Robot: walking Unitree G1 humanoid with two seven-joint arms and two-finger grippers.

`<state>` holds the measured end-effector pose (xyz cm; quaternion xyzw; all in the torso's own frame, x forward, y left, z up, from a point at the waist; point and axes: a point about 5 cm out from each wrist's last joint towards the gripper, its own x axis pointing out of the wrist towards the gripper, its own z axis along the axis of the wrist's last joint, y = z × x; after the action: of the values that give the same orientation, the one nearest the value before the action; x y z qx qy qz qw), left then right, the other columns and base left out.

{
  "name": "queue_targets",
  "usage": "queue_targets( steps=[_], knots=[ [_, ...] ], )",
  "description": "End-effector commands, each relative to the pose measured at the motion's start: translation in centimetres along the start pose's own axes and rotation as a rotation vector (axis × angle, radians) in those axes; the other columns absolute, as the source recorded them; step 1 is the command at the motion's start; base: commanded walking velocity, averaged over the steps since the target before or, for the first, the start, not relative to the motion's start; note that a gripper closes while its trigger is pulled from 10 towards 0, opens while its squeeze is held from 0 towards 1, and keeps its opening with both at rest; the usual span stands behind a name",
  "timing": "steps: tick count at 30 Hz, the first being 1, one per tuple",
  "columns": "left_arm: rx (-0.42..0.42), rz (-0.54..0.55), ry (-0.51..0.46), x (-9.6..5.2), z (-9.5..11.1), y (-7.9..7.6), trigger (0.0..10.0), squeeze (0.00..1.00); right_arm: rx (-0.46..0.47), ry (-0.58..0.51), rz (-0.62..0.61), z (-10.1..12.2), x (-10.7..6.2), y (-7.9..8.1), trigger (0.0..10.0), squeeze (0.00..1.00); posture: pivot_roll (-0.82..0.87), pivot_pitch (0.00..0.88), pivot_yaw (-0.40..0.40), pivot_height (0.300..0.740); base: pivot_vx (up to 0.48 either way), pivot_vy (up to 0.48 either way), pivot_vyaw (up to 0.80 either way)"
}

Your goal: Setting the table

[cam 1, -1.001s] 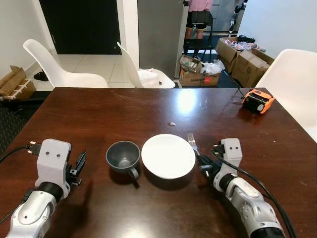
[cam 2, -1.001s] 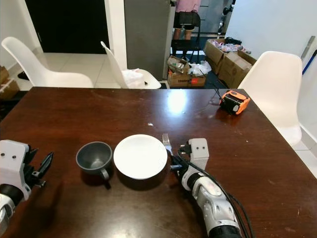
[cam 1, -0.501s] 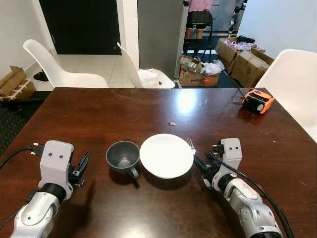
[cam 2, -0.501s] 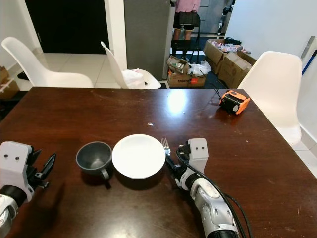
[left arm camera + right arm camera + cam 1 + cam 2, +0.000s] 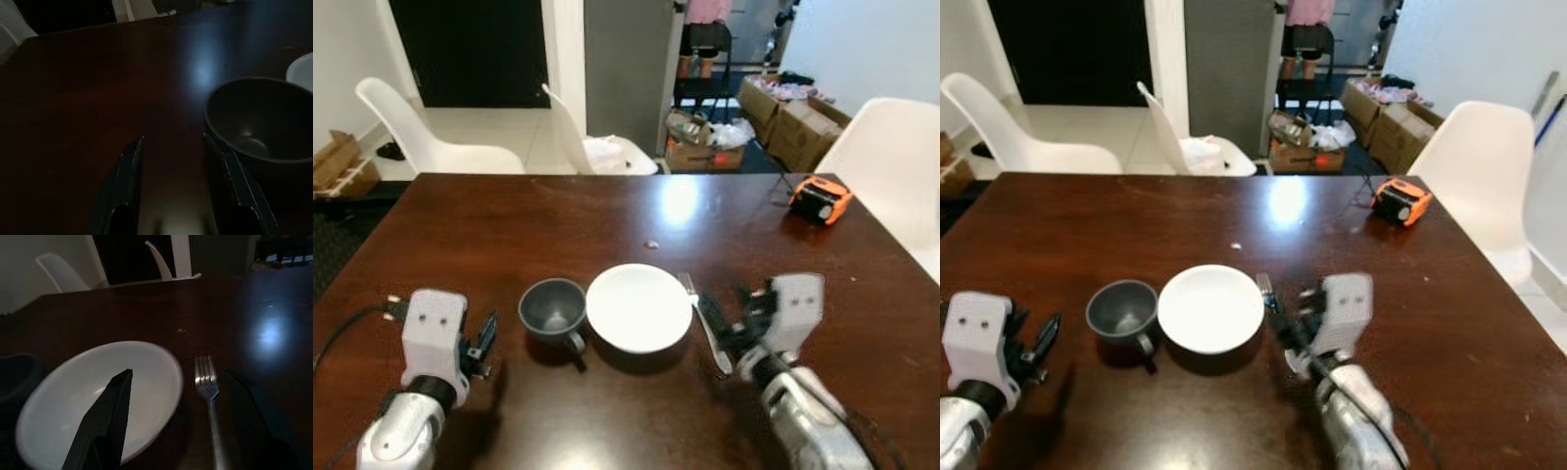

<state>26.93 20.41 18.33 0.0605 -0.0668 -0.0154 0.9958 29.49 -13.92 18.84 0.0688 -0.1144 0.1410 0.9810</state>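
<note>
The fork (image 5: 703, 315) lies flat on the table (image 5: 509, 215), just right of the plate (image 5: 638, 306), its tines pointing far and its handle running near and slightly right. In the right wrist view it sits between the spread black fingers of the right gripper (image 5: 195, 431): one finger (image 5: 105, 416) hangs over the plate, the other (image 5: 254, 411) stands to the fork's right. The fingers are wide apart and neither touches the fork. In the head views the gripper's body hovers just right of the handle.

The fork is slim, silver metal with four tines that catch the light. The plate is round, white and bare. Touching its left edge stands a dark grey cup (image 5: 553, 311), its handle turned near.

The left gripper (image 5: 481, 338) rests low at the near left of the table, left of the cup, its fingers (image 5: 128, 171) parted with nothing between them.

Far right on the table sits an orange device (image 5: 820, 199).
</note>
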Motion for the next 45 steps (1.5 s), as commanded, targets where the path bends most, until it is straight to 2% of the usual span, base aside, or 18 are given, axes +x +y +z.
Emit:
queue_targets(
  steps=[1,3,4,5,9,16,20,32,36,37,38,40,41,43,44,45],
  knots=[
    [-0.007,0.029,0.043,-0.7,-0.7,0.3,10.0,0.0,-0.004,0.026,-0.002,-0.5,-0.7,0.7,10.0,0.0,0.06,0.173,0.075,0.74,0.0,0.0,0.0],
    [-0.016,0.053,0.08,-1.8,-1.5,0.7,10.0,0.0,-0.004,0.066,-0.006,-2.0,-2.2,1.8,10.0,0.0,0.05,0.171,0.077,0.74,0.0,0.0,0.0],
    [-0.016,0.053,0.08,-1.8,-1.5,0.7,10.0,0.0,-0.004,0.066,-0.006,-2.0,-2.2,1.8,10.0,0.0,0.05,0.171,0.077,0.74,0.0,0.0,0.0],
    [-0.017,0.075,0.112,-2.8,-2.0,1.1,10.0,0.0,-0.011,0.095,-0.026,-3.0,-3.2,2.1,10.0,0.0,0.06,0.169,0.075,0.74,0.0,0.0,0.0],
    [-0.004,0.105,0.154,-4.1,-2.8,1.8,10.0,0.0,-0.036,0.118,-0.091,-3.7,-4.0,1.2,10.0,0.0,0.06,0.163,0.072,0.74,0.0,0.0,0.0],
    [-0.014,0.108,0.195,-4.6,-4.1,1.1,10.0,0.0,-0.046,0.141,-0.135,-3.8,-4.7,1.0,10.0,0.0,0.05,0.154,0.064,0.74,0.0,0.0,0.0],
    [-0.038,0.081,0.192,-4.2,-4.1,-0.2,10.0,0.0,-0.044,0.169,-0.139,-4.3,-5.4,1.6,10.0,0.0,0.04,0.148,0.064,0.74,0.0,0.0,0.0],
    [-0.03,0.038,0.146,-2.7,-3.3,-1.1,10.0,0.0,-0.05,0.154,-0.16,-4.3,-5.0,1.5,10.0,0.0,0.03,0.134,0.069,0.74,0.0,0.0,0.0],
    [-0.004,-0.016,0.077,-0.9,-2.2,-2.7,10.0,0.0,-0.06,0.154,-0.19,-4.4,-5.0,1.1,10.0,0.0,0.03,0.132,0.073,0.74,0.0,0.0,0.0],
    [-0.005,-0.016,0.073,-0.3,-1.9,-2.8,10.0,0.0,-0.06,0.15,-0.195,-4.2,-4.9,1.0,10.0,0.0,0.02,0.131,0.074,0.74,0.0,0.0,0.0],
    [-0.005,-0.016,0.073,-0.3,-1.9,-2.8,10.0,0.0,-0.06,0.15,-0.195,-4.2,-4.9,1.0,10.0,0.0,0.02,0.131,0.074,0.74,0.0,0.0,0.0],
    [0.042,-0.029,0.073,1.1,-1.1,-2.6,10.0,0.0,-0.064,0.138,-0.207,-3.9,-4.7,0.7,10.0,0.0,0.02,0.131,0.078,0.74,0.0,0.0,0.0],
    [0.053,-0.035,0.063,1.8,-0.5,-2.4,10.0,1.0,-0.067,0.135,-0.211,-3.8,-4.7,0.5,10.0,0.0,0.02,0.129,0.08,0.74,0.0,0.0,0.0],
    [0.06,-0.046,0.044,2.7,0.3,-2.1,10.0,1.0,-0.068,0.135,-0.217,-3.8,-4.8,0.3,10.0,0.0,0.02,0.13,0.084,0.74,0.0,0.0,0.0],
    [0.06,-0.046,0.044,2.7,0.3,-2.1,10.0,1.0,-0.068,0.135,-0.217,-3.8,-4.8,0.3,10.0,0.0,0.02,0.13,0.084,0.74,0.0,0.0,0.0],
    [0.059,-0.057,0.03,3.6,1.1,-1.9,10.0,1.0,-0.069,0.136,-0.221,-3.9,-4.8,0.2,10.0,0.0,0.02,0.13,0.09,0.74,0.0,0.0,0.0]
  ],
)
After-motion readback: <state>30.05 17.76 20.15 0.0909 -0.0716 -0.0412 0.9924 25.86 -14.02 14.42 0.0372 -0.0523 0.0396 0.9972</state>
